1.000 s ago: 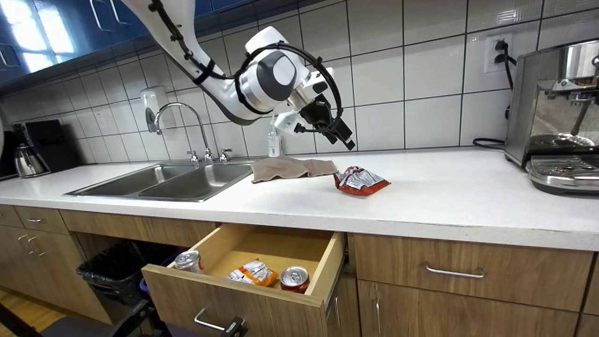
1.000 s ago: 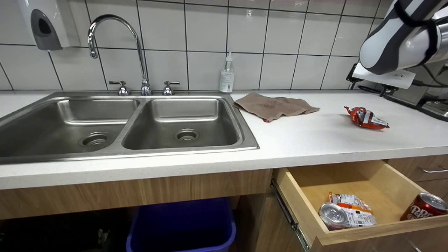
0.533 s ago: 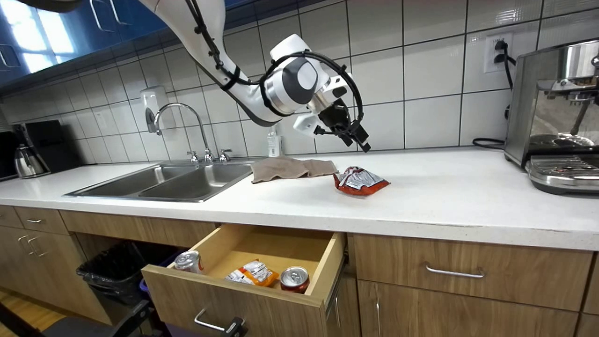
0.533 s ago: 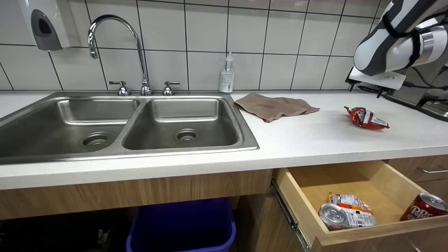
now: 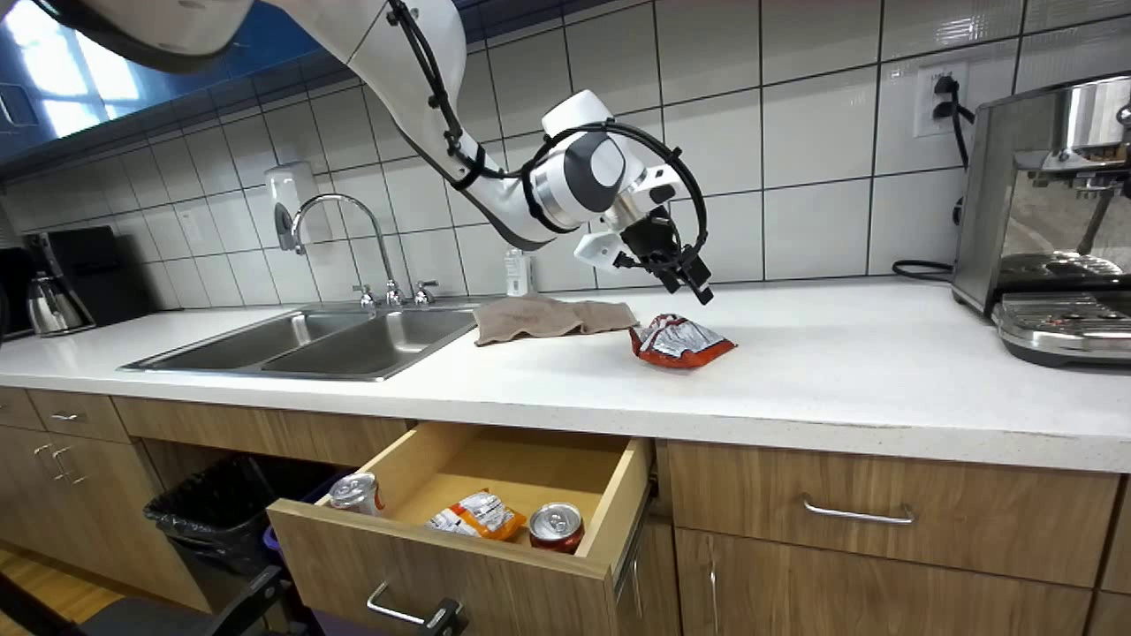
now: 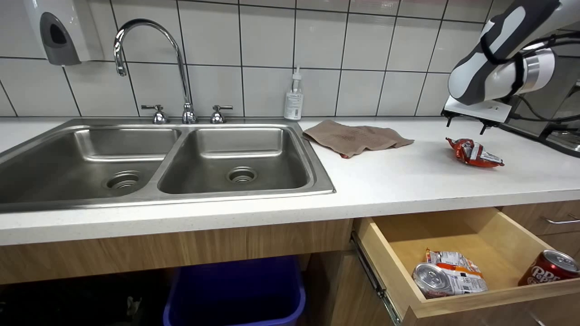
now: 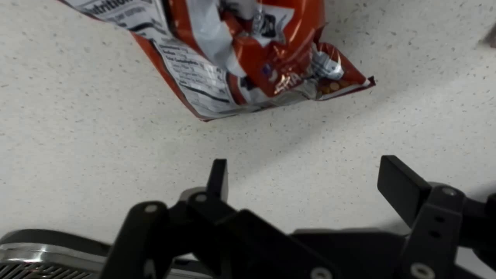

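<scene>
gripper [image 7: 302,166] spread wide, nothing between the fingers, hangs above the counter [image 7: 97,162]. red snack bag [image 7: 255,62] lies crumpled on the counter at 11 o'clock from the gripper in the wrist view, not touched. for a good hold: bring the fingers toward 11 until they straddle the bag's puffed middle, lower close to the counter, then squeeze lightly; foil looks slippery, contents probably crushable. brown cloth [image 5: 552,318] at 9 o'clock of the bag in both exterior views, avoid it.
</scene>
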